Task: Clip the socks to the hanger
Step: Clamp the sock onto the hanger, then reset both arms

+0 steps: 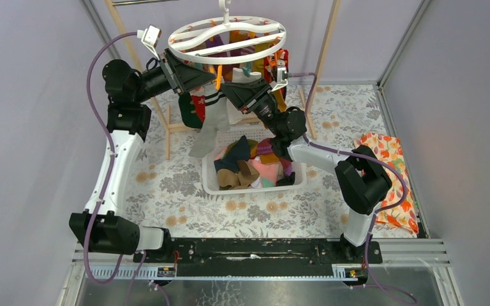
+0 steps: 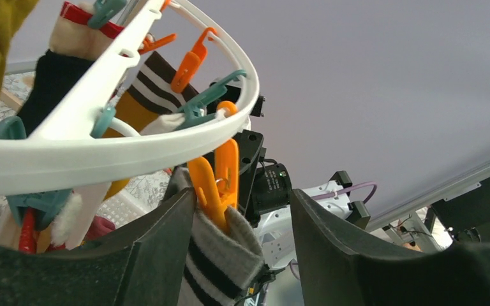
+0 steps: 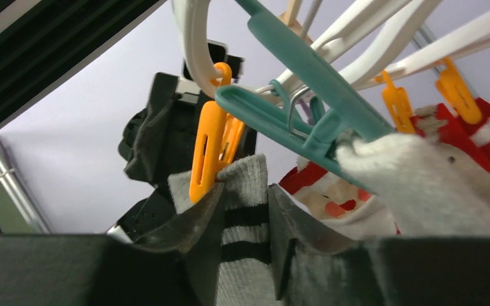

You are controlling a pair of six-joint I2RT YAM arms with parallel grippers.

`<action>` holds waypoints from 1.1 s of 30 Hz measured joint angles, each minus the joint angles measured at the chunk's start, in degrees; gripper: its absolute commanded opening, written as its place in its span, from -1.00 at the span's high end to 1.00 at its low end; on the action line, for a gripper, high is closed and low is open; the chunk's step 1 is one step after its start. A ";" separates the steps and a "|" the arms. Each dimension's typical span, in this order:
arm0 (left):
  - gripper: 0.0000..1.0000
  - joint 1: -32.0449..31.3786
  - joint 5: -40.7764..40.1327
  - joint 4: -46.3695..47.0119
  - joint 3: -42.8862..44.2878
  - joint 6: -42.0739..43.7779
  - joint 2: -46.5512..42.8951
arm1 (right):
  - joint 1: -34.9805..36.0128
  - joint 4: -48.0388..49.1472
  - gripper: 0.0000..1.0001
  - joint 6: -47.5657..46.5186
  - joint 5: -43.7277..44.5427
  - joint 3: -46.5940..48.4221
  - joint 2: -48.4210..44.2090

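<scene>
Right wrist, unlike top external, shows right gripper [image 3: 245, 220] ajar around the striped sock [image 3: 244, 175]; left gripper [image 2: 242, 207] gapes.

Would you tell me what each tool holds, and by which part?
Left tool: nothing. Right tool flanks the striped sock at its cuff; grip unclear.

a white slotted basket [image 1: 255, 190] sits mid-table on a grey floral table cover [image 1: 166, 191]. an orange floral cloth [image 1: 389, 153] lies at the cover's right edge, well apart from the basket. a wooden frame rack [image 1: 325, 48] stands behind the basket. pale grey walls [image 1: 25, 95] close the left, back and right; a black base plate [image 1: 261, 248] spans the near edge.
</scene>
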 measured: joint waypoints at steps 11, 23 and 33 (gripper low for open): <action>-0.97 5.31 1.88 -16.65 2.03 13.22 -2.29 | -0.04 -20.61 -0.99 -12.33 5.49 -7.10 -14.38; -0.97 18.86 -3.89 -50.66 5.11 48.94 -0.15 | -5.79 -59.36 -1.00 -31.47 13.57 -17.88 -41.31; -0.97 21.07 -20.33 -44.22 -18.93 60.61 -0.74 | -13.05 -80.67 -1.00 -41.42 34.53 -25.29 -53.16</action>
